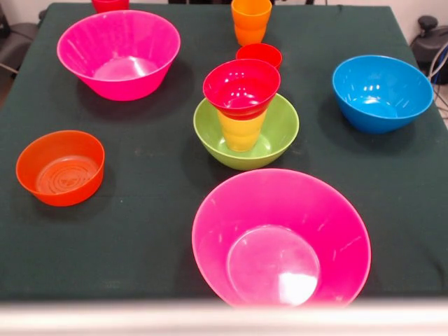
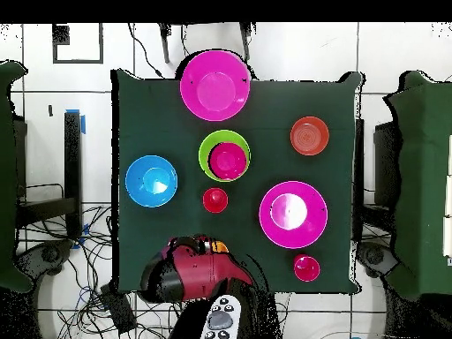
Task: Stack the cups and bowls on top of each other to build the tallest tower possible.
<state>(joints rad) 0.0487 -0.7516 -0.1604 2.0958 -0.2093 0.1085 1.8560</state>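
Bowls first: two pink bowls (image 1: pixel 281 238) (image 1: pixel 119 52), broad, thin, slick; best pinched at rim. Blue bowl (image 1: pixel 382 92) likewise. Tower (image 1: pixel 243 119) mid-bench, likely tippy. Orange cup (image 1: pixel 251 21) light, tapered; gripped across wall. Claw (image 2: pixel 196 243) over bench edge, spread or pressed unclear.

Around the tower (image 1: pixel 243 115) of lime-green bowl, yellow cup and small red bowl, room is tight behind: a red cup (image 1: pixel 260 54) stands just beside it, an orange cup (image 1: pixel 251 21) beyond. In front, a large pink bowl (image 1: pixel 281 238) sits near. Bare cloth (image 1: pixel 140 203) lies wide toward the translucent orange bowl (image 1: pixel 61 168).
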